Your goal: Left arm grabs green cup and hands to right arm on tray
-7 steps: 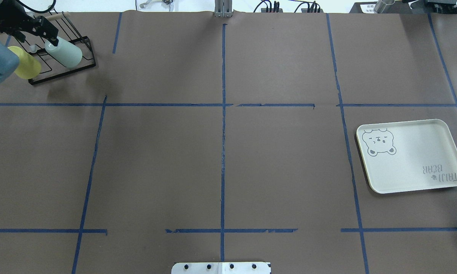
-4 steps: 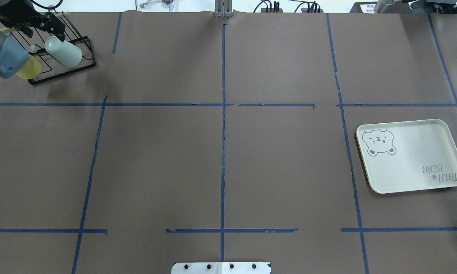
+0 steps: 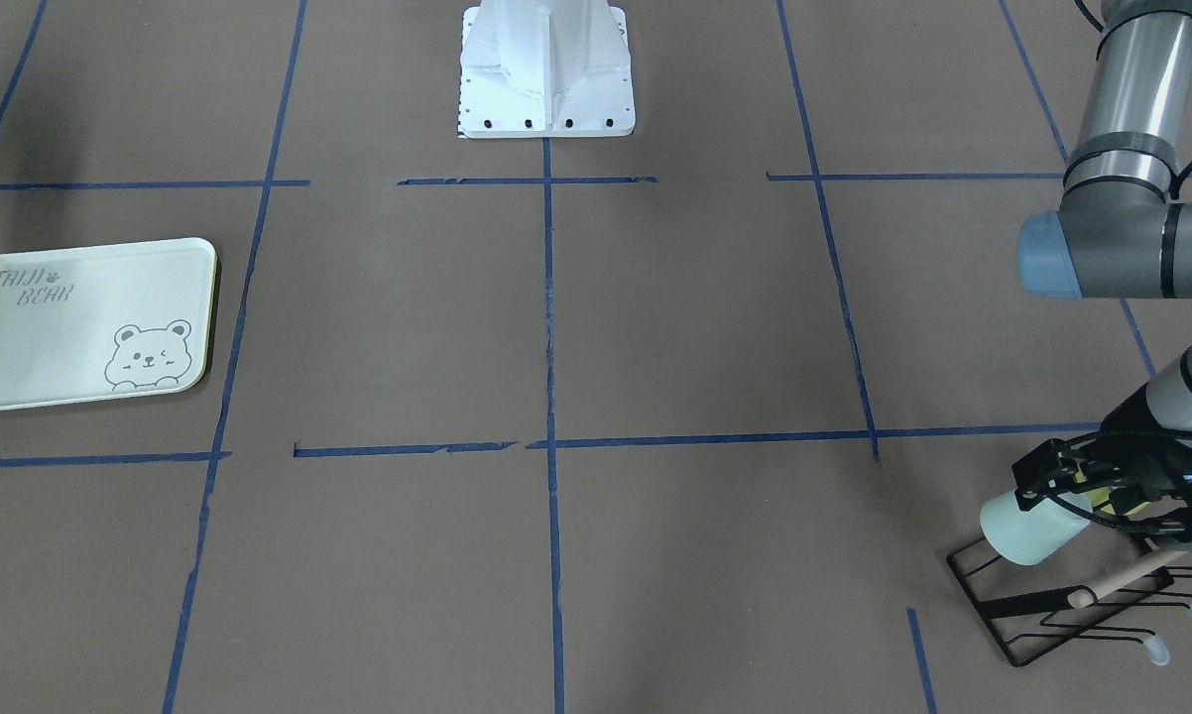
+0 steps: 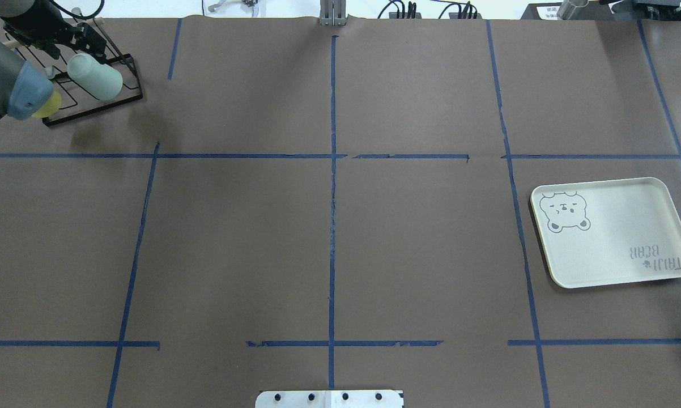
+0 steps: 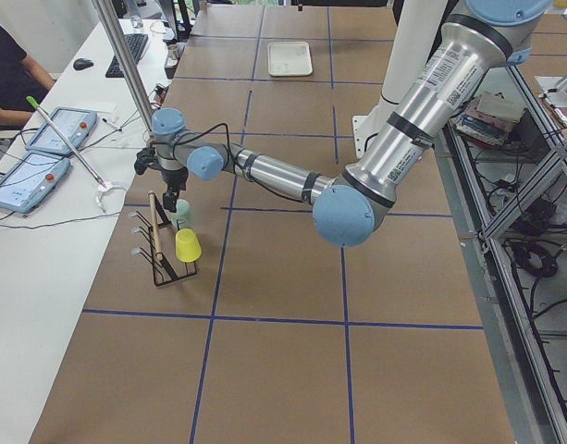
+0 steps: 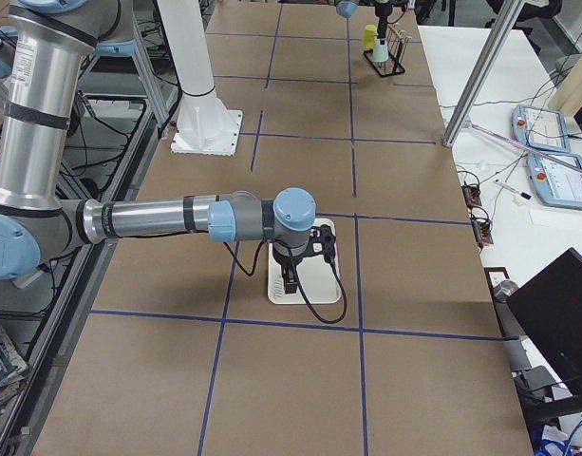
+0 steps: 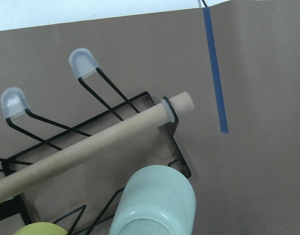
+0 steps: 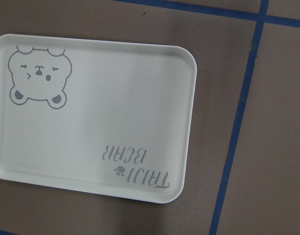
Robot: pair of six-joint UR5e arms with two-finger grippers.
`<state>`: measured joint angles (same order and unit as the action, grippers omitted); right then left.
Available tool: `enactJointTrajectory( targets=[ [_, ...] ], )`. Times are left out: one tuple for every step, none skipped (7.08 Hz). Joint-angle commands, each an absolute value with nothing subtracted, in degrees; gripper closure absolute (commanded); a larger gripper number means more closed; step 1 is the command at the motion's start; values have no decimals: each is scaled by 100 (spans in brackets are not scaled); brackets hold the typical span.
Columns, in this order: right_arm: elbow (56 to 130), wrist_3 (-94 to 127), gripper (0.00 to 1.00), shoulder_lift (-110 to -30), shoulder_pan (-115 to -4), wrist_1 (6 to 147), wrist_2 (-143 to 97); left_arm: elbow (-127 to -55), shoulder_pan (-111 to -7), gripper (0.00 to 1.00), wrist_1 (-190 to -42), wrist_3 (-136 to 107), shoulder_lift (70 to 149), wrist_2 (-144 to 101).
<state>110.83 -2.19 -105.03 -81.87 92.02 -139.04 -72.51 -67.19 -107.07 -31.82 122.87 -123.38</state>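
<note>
The green cup (image 4: 97,79) lies tilted on a black wire rack (image 4: 94,105) at the table's far left corner. It also shows in the front-facing view (image 3: 1025,533) and, base toward the camera, at the bottom of the left wrist view (image 7: 155,204). My left gripper (image 4: 72,49) hovers just above the cup's raised base with its fingers spread apart, and it looks open and empty. The tray (image 4: 618,238) lies empty at the right. My right gripper (image 6: 291,275) hangs over the tray (image 8: 115,107). It shows only in the exterior right view, so I cannot tell whether it is open or shut.
A yellow-green cup (image 4: 50,105) sits on the same rack beside the green one, half hidden by my left arm's wrist. A wooden dowel (image 7: 91,147) runs across the rack. The robot's base plate (image 3: 546,89) is at the near middle edge.
My left arm has moved down and a little right, bringing the gripper over the green cup's base. The cup and the tray have not moved.
</note>
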Motion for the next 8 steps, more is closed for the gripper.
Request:
enactJointTrajectory(
  targets=[
    [11092, -220, 0, -10503, -8183, 9202, -13904, -7111, -6645, 0, -10881, -3199, 12305, -12208],
    [11083, -220, 0, -10503, -8183, 9202, -13904, -7067, -6636, 1, -10881, -3191, 12305, -12208],
    [11083, -220, 0, -10503, -8183, 9202, -13904, -6936, -6636, 1, -11090, -3190, 12305, -12208],
    [11092, -220, 0, -10503, -8183, 9202, -13904, -6830, -6610, 2, -11240, -3199, 12305, -12208],
    [11092, -220, 0, -10503, -8183, 9202, -13904, -6829, -6601, 2, -11241, -3199, 12305, -12208],
    [11092, -211, 0, -10503, -8183, 9202, -13913, -6829, -6574, 2, -11250, -3199, 12296, -12217],
    [11092, -202, 0, -10503, -8183, 9202, -13922, -6855, -6566, 2, -11259, -3217, 12270, -12225],
    [11092, -202, 0, -10503, -8174, 9202, -13922, -6855, -6557, 2, -11259, -3208, 12235, -12226]
  ],
)
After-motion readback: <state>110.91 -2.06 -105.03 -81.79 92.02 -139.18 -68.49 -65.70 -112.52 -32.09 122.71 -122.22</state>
